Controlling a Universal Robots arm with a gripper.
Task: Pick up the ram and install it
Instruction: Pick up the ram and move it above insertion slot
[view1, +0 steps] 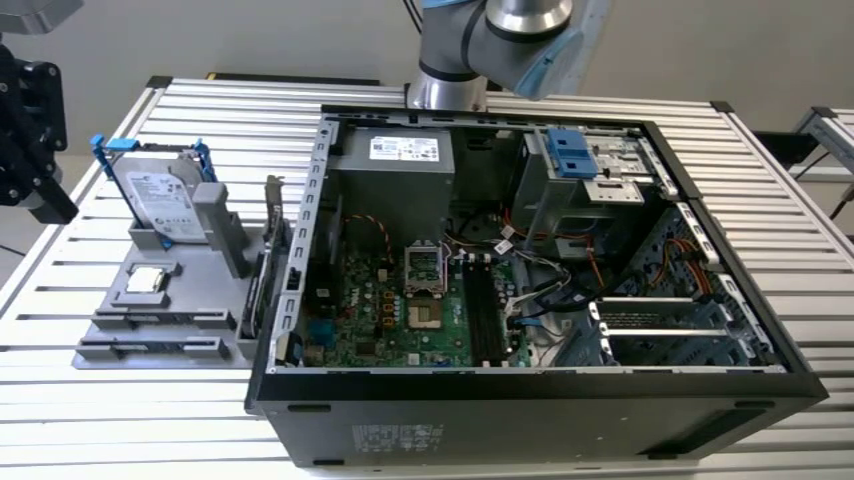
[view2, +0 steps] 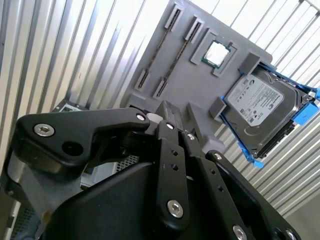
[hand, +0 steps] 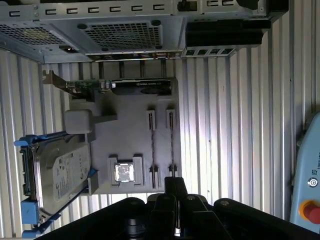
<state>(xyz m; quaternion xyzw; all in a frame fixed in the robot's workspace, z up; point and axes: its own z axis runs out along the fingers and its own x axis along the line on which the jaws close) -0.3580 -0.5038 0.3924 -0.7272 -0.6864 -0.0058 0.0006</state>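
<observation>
The robot arm (view1: 494, 40) reaches from its base behind the open computer case (view1: 534, 385) out toward the exterior view's left, carrying its gripper (hand: 176, 184) above the grey tray (hand: 130, 135) and pointing down at it. The black fingers are drawn together with nothing between them. Below, two ram sticks (hand: 171, 145) stand on edge in parallel slots of the tray; in the first wrist view the fingertips hang over the tray's edge, roughly in line with the stick farther from the CPU chip (hand: 123, 172). The chip lies flat in its square pocket beside the sticks. A hard drive (hand: 62, 172) in a blue frame leans in a bracket at the tray's back edge, and a graphics card (hand: 135, 85) stands on edge along the side nearest the case. Tray and case sit just beside each other on a slatted metal table (view1: 134, 420), the case's motherboard (view1: 387, 310) exposed.
</observation>
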